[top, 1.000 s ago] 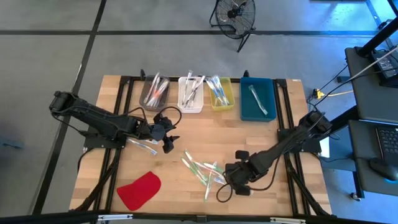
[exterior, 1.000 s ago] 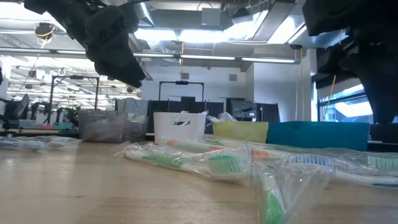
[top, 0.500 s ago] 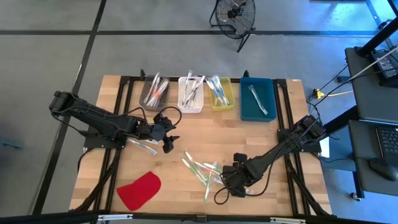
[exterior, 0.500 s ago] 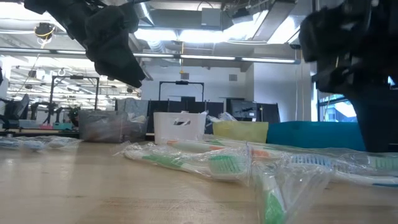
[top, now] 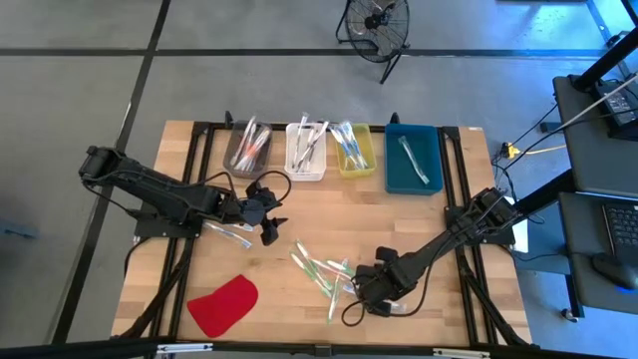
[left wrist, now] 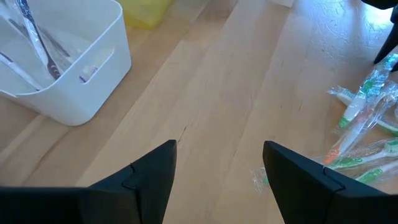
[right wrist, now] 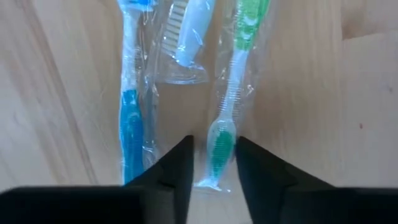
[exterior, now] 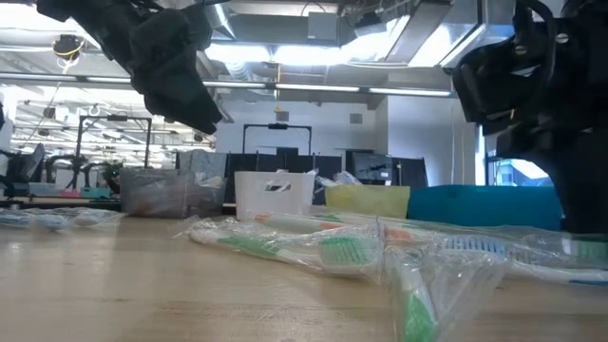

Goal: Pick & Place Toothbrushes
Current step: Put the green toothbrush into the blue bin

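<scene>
Several wrapped toothbrushes (top: pixel 324 271) lie loose in the middle of the wooden table (top: pixel 429 224). Two more (top: pixel 231 235) lie under my left arm. My right gripper (top: pixel 371 291) points down at the right end of the pile, part open around a green toothbrush (right wrist: pixel 231 93) in a clear wrapper. A blue toothbrush (right wrist: pixel 129 118) lies right beside that one. My left gripper (left wrist: pixel 217 171) hangs open above bare table left of the pile, with nothing between its fingers. My right gripper has the green toothbrush's handle end (right wrist: pixel 219 146), wrapper and all, between its two fingers. The fingers come from above, pointing down, and lie across the handle. The toothbrush lies flat on the table, its bristle end away from the fingers.
Along the far edge stand a grey bin (top: pixel 247 150), a white bin (top: pixel 306 150), a yellow bin (top: pixel 354 150) and a blue bin (top: pixel 413 158), each with toothbrushes inside. A flat red piece (top: pixel 223 304) lies near the front left.
My right gripper has come down onto the right end of the toothbrush pile, drifting slightly toward the table's left. The toothbrushes have stayed where they lay.
</scene>
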